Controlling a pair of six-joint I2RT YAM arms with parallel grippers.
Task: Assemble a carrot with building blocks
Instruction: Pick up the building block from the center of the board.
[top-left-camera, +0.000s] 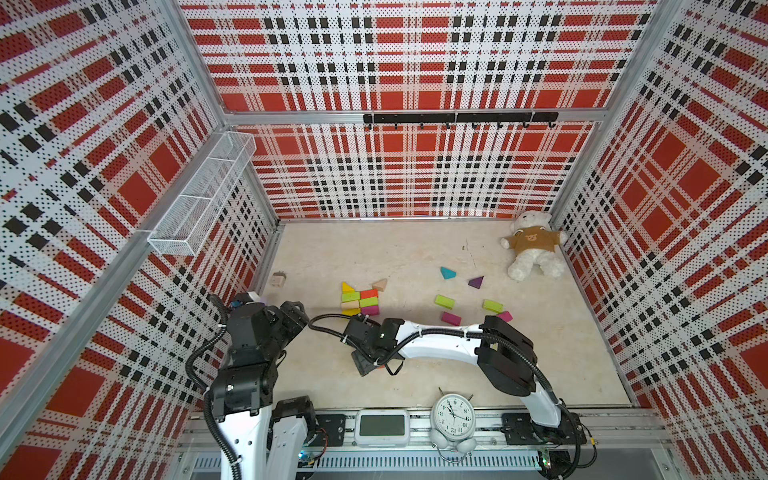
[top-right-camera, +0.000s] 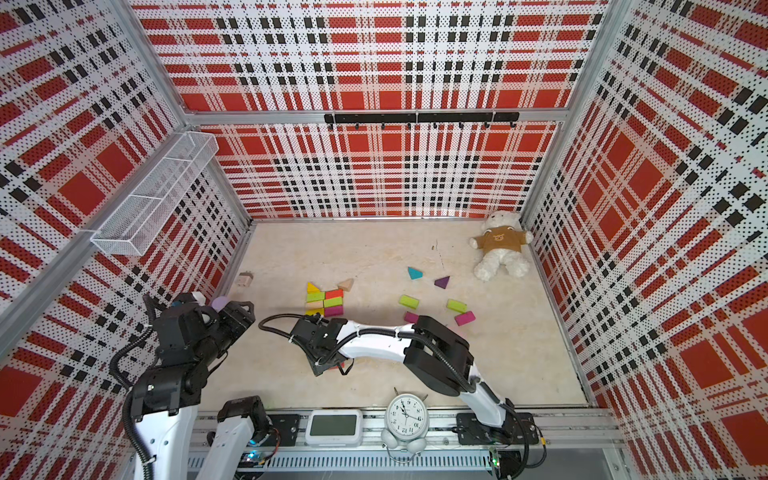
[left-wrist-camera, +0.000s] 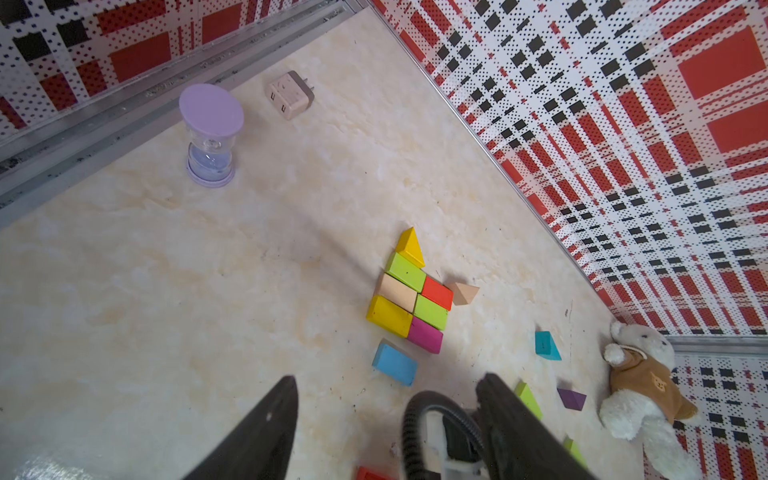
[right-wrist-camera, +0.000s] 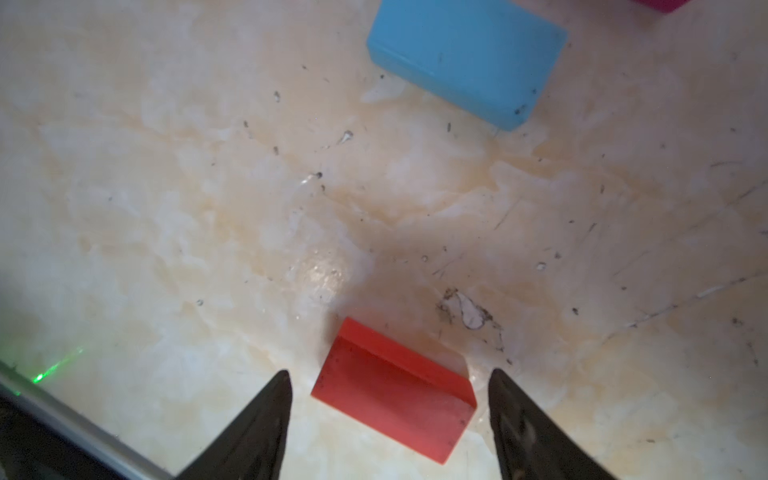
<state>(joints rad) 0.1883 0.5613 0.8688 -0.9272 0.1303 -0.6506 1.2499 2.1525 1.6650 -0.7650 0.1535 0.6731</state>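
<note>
Both my grippers stand wide apart, nothing held.
My right gripper (right-wrist-camera: 389, 371) brackets a flat red rectangular wooden block (right-wrist-camera: 390, 395) lying on the marbled tabletop (right-wrist-camera: 166, 208); a blue rectangular block (right-wrist-camera: 465, 58) lies beyond. My left gripper (left-wrist-camera: 388, 377) hangs empty; farther off sits the joined multicoloured block cluster (left-wrist-camera: 409, 299).

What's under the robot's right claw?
A red block lies on the table between the open fingers of the right gripper, ungripped. A blue block lies farther ahead. In both top views the arm covers the blue block and nearly all of the red one.

Block cluster (top-left-camera: 359, 300) left of centre; right arm (top-left-camera: 436, 340) near.
</note>
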